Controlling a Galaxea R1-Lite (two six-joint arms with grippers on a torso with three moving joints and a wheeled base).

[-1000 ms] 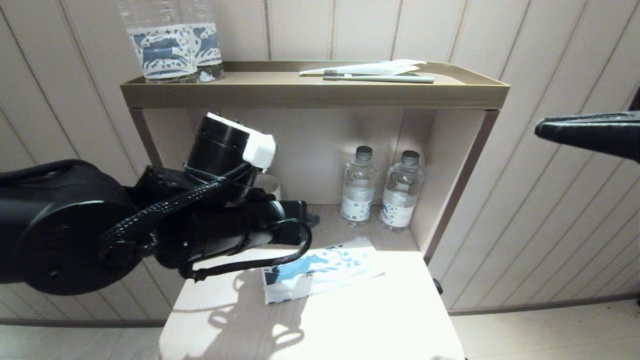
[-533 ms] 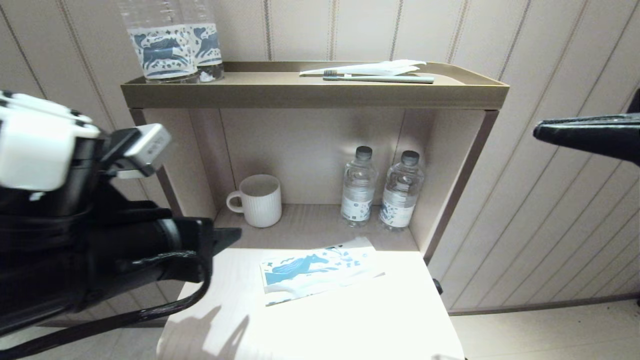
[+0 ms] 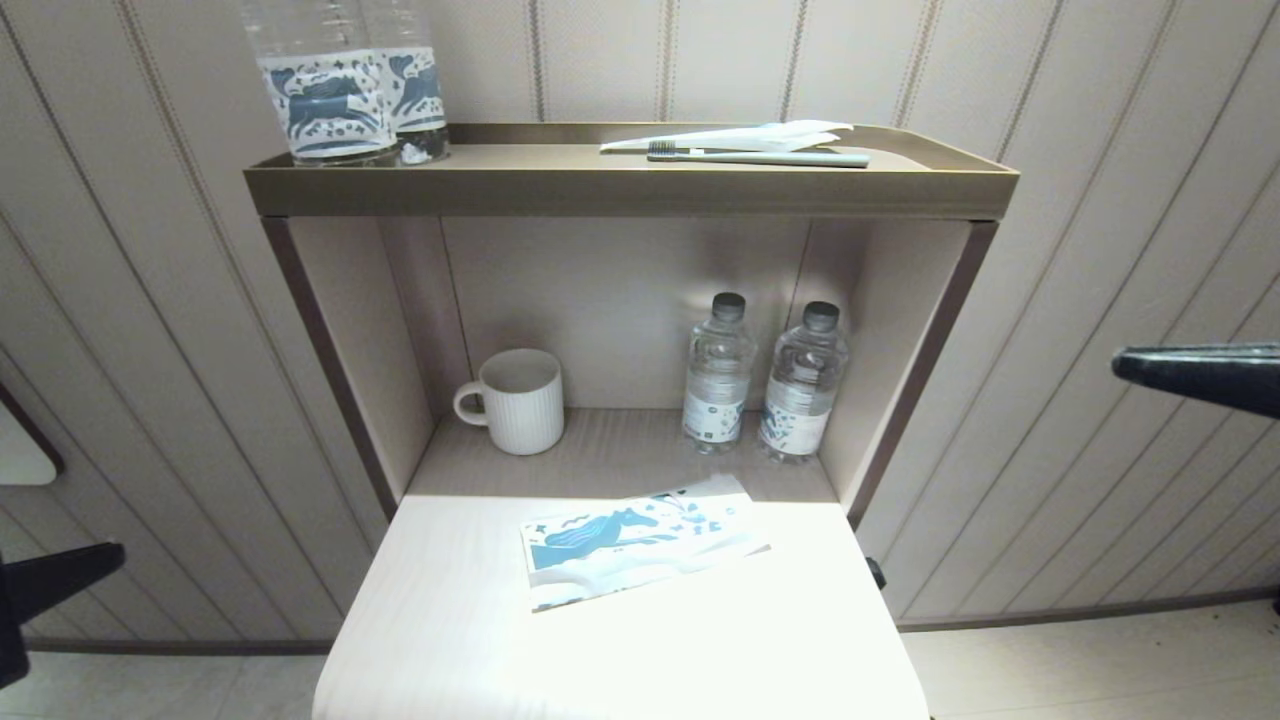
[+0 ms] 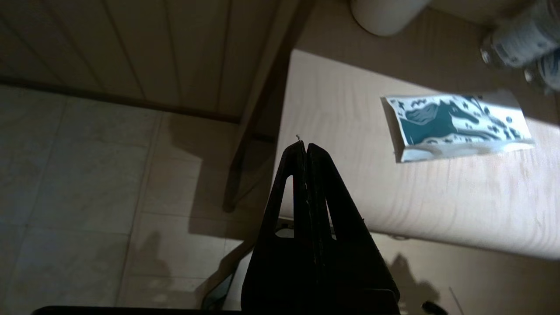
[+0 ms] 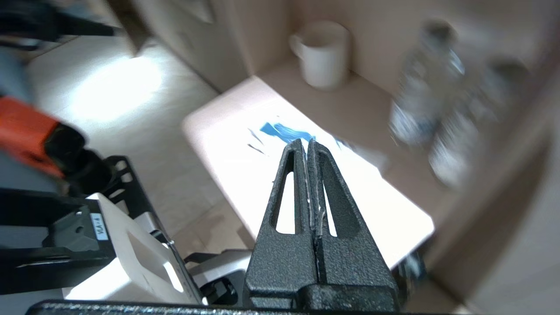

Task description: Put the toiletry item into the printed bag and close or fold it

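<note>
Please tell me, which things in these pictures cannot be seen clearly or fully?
- Inside of the printed bag: head view; its own paper hides any contents.
- Left claw: head view; the left edge cuts it off.
- Right claw: head view; the right edge cuts it off.
- Small water bottles: right wrist view; blurred, labels unreadable.
- Tall bottles on the top shelf: head view; the upper edge cuts off their tops.
</note>
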